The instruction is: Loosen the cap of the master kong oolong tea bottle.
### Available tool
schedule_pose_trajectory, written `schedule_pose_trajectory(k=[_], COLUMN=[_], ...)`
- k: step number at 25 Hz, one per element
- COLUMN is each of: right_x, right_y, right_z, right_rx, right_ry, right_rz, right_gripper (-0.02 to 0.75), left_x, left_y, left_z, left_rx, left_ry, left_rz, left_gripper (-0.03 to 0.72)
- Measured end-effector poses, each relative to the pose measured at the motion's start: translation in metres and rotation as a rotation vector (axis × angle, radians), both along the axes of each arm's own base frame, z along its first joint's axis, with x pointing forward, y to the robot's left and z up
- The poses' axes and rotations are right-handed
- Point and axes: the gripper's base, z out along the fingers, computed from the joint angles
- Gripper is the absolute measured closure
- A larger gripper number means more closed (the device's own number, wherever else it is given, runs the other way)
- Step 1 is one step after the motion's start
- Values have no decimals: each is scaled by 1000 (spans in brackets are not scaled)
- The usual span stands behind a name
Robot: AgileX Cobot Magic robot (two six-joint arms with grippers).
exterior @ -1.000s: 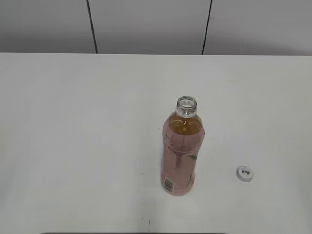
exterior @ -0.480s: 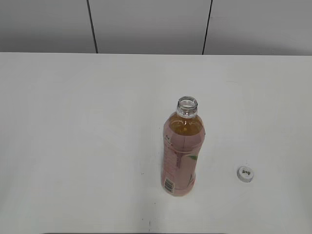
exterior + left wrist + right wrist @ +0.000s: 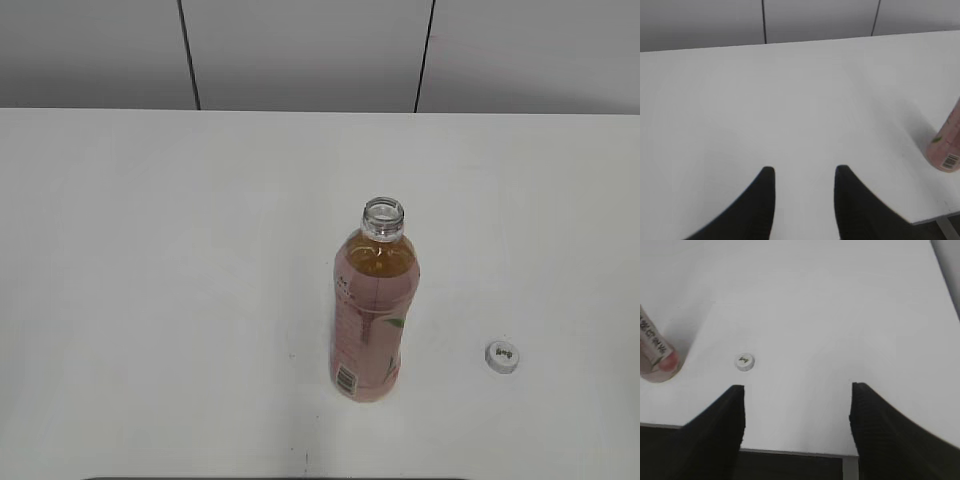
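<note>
The master kong oolong tea bottle (image 3: 372,315) stands upright on the white table, its neck open with no cap on it. Its base shows at the right edge of the left wrist view (image 3: 946,147) and at the left edge of the right wrist view (image 3: 654,357). The cap (image 3: 503,356) lies flat on the table to the bottle's right; it also shows in the right wrist view (image 3: 744,361). My left gripper (image 3: 802,171) is open and empty over bare table, left of the bottle. My right gripper (image 3: 797,389) is open and empty near the table's front edge. Neither gripper shows in the exterior view.
The white table (image 3: 160,280) runs back to a grey panelled wall (image 3: 300,50). The table's front edge (image 3: 790,452) lies just under my right gripper, and a stretch of it (image 3: 935,217) shows in the left wrist view.
The bottle and the cap sit in the same places as one second ago. Nothing differs.
</note>
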Motion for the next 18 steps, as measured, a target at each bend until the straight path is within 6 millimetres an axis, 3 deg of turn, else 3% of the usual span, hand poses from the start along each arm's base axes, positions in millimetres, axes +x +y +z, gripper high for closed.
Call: schedule_pose_trajectory(k=[5, 18], right_x=[-1, -1], right_y=[1, 1], right_z=[0, 0], right_rx=[0, 0], right_ry=[0, -1], right_rz=[-135, -141], right_gripper=[240, 242], left_x=[0, 0], left_y=[-1, -2], left_z=[0, 0], left_rx=[0, 0], left_ry=[-1, -1], left_rz=[121, 134], left_gripper=[443, 443])
